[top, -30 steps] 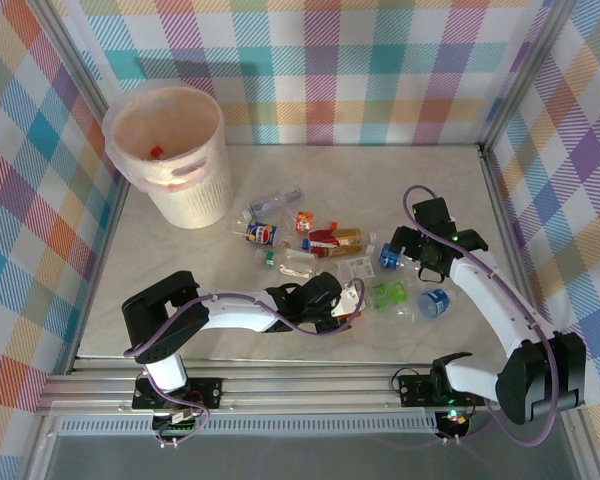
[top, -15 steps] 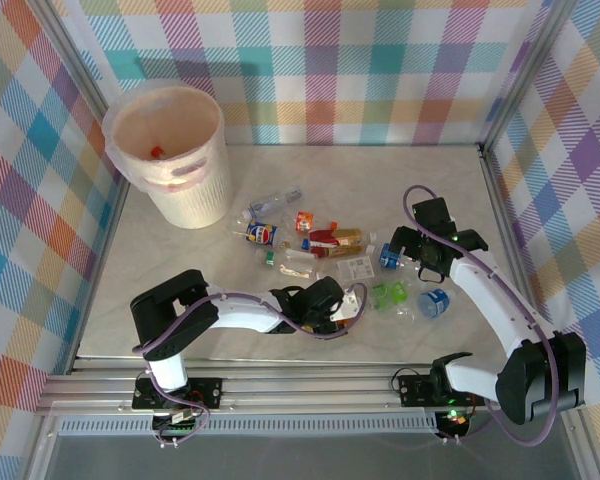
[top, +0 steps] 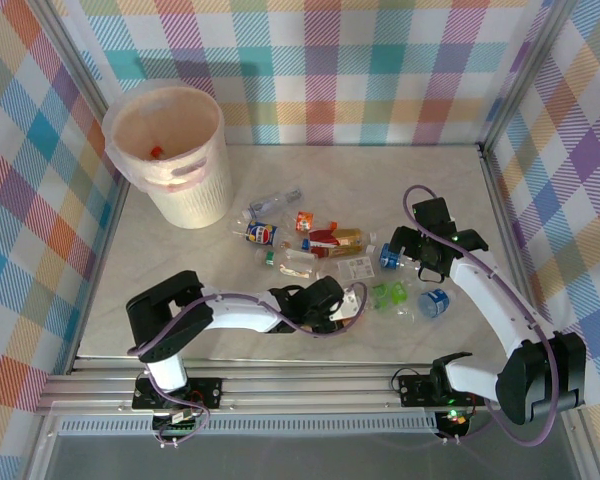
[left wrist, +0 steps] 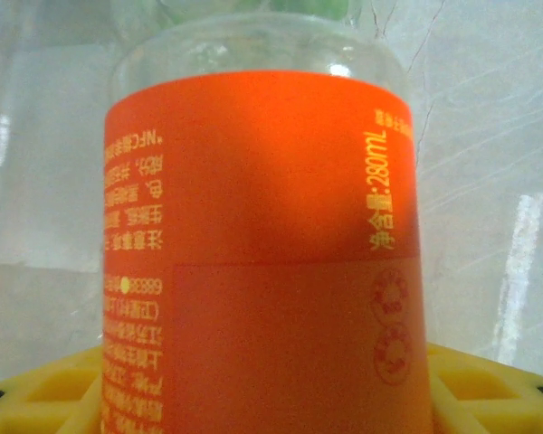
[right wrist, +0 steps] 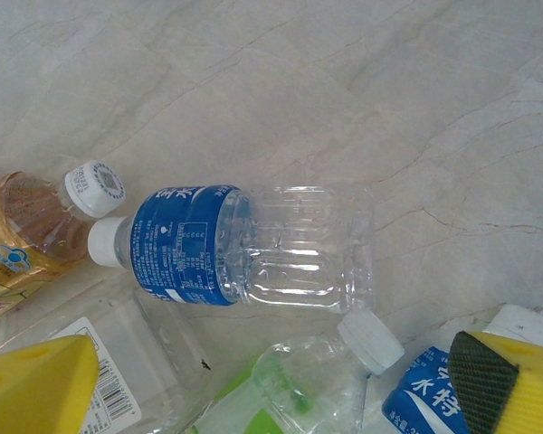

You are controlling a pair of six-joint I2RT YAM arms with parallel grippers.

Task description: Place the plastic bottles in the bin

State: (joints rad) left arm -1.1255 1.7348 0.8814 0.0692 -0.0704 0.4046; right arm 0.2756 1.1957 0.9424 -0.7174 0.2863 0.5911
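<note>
Left wrist view, glossy orange-labelled bottle [left wrist: 262, 226] apparently clamped by left gripper [left wrist: 267, 407], waffled yellow pads [left wrist: 493, 389]; right gripper [right wrist: 276, 389] spread open over ridged blue-labelled bottle [right wrist: 240, 258]

The orange-labelled bottle [left wrist: 262, 253] runs past the left wrist view's bottom edge, cap unseen. Flanking it, the left tool's [top: 338, 308] yellow fingers [left wrist: 489, 389] are cropped below. Beyond it, the other bottles' [top: 263, 234] label print is too small to read from above.
</note>
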